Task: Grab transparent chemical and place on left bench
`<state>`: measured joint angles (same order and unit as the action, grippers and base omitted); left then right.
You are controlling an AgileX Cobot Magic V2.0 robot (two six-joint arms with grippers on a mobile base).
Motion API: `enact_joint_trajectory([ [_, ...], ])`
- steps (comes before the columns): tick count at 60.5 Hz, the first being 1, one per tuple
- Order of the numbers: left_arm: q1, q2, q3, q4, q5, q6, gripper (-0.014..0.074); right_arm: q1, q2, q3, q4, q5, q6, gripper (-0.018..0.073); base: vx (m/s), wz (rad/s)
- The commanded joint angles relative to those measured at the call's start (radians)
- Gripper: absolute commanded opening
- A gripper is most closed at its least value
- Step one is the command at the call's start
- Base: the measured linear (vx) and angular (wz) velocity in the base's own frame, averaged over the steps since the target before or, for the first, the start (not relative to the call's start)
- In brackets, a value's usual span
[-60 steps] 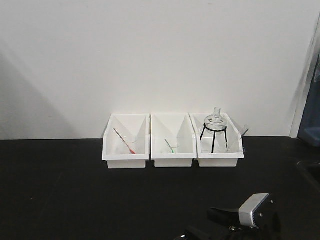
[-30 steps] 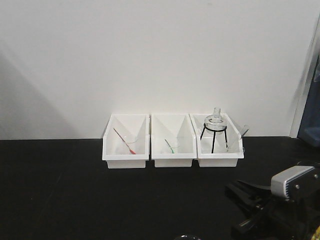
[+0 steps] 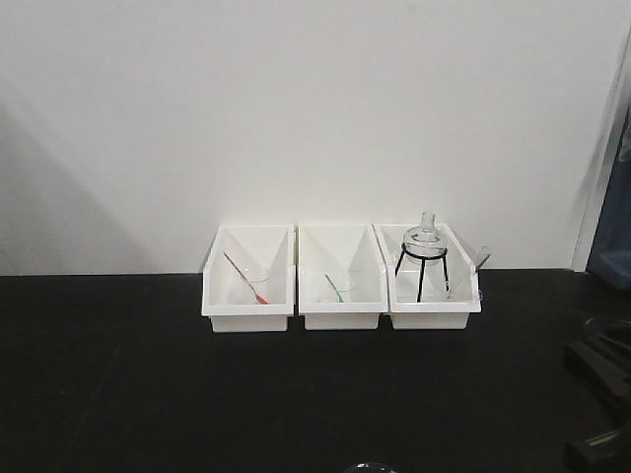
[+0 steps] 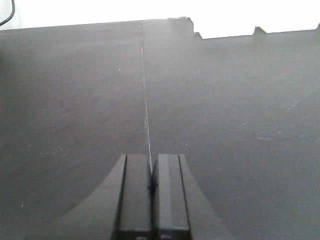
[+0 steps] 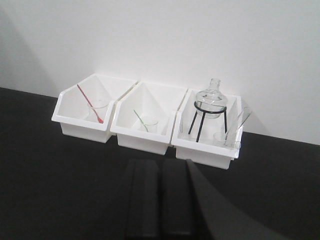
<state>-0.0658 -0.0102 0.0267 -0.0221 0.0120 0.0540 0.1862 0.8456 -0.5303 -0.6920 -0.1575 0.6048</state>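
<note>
The transparent chemical (image 5: 223, 139) is a small clear beaker with a translucent dropper (image 5: 241, 119) leaning out of it. It stands in the right corner of the rightmost white bin (image 5: 202, 152), beside a round flask on a black tripod (image 5: 210, 107). It also shows in the front view (image 3: 469, 289). My right gripper (image 5: 160, 167) is shut and empty, high over the black counter, in front of the bins and a good way short of them. My left gripper (image 4: 151, 161) is shut and empty over bare black counter. The left bench with its sink and blue doors is out of view.
Three white bins stand in a row against the white wall. The left bin (image 3: 248, 296) holds a beaker with a red stick and the middle bin (image 3: 340, 296) one with a green stick. Dark parts of my right arm (image 3: 598, 367) show at the front view's right edge.
My right arm has swung right across the front view, from the bottom middle to the right edge, and is now mostly out of frame. The bins and glassware have not moved.
</note>
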Motion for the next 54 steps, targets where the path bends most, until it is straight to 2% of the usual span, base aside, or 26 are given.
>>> enact_joint_trajectory([
  [1, -0.002, -0.019, 0.016, -0.001, -0.078, -0.008, -0.0003, 0.000, -0.031, -0.028, 0.006, -0.048, 0.002, -0.0007, 0.00, 0.00],
  [40, -0.002, -0.019, 0.016, -0.001, -0.078, -0.008, -0.0003, -0.002, -0.038, -0.025, 0.026, -0.040, -0.002, -0.0007, 0.00, 0.00],
  [43, -0.002, -0.019, 0.016, -0.001, -0.078, -0.008, -0.0003, -0.002, -0.038, -0.025, 0.072, -0.038, -0.003, -0.0007, 0.00, 0.00],
  [47, -0.002, -0.019, 0.016, -0.001, -0.078, -0.008, -0.0003, -0.002, -0.059, -0.025, 0.183, 0.000, -0.037, -0.0007, 0.00, 0.00],
  [54, -0.002, -0.019, 0.016, -0.001, -0.078, -0.008, -0.0003, -0.002, -0.114, -0.019, 0.353, 0.120, -0.223, -0.0007, 0.00, 0.00],
])
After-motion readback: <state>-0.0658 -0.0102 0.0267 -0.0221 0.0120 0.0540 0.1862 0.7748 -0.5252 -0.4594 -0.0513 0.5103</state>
